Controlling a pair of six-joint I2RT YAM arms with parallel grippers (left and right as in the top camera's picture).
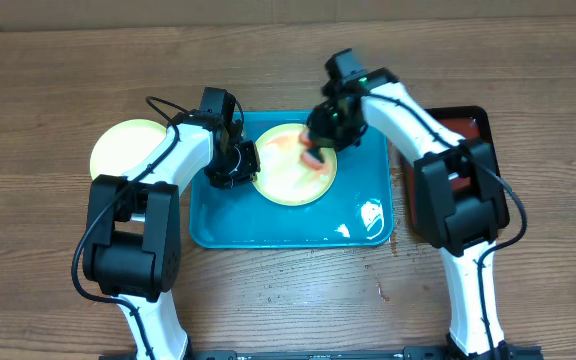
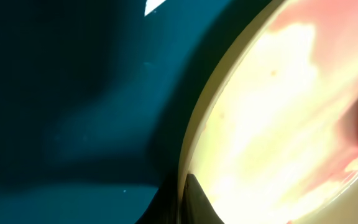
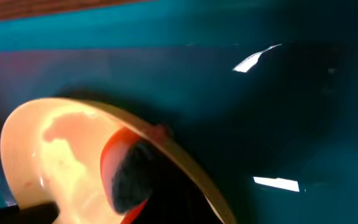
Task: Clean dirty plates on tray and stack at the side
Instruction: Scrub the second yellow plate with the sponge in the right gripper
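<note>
On tray (image 1: 298,228), plate (image 1: 286,182): left tool (image 1: 240,166) at rim, right tool (image 1: 317,150) above.

Left arm (image 1: 163,165) and right arm (image 1: 408,115): white shells over chunky black joint blocks, thin black cables looping alongside, possibly a green light by the right wrist.

Under the right gripper (image 1: 318,145), the plate (image 1: 290,188) is pale cream with a yellow-green rim, smeared orange-red nearest the fingers. The lump (image 1: 313,158) at that gripper's tip is orange-red with a blackish patch. Beneath both grippers the tray (image 1: 298,225) is glossy teal-blue with white glints. Outward of the left gripper (image 1: 240,165), a second plate (image 1: 118,145) is plain pale yellow-green. The table (image 1: 48,90) is brown wood grain.
</note>
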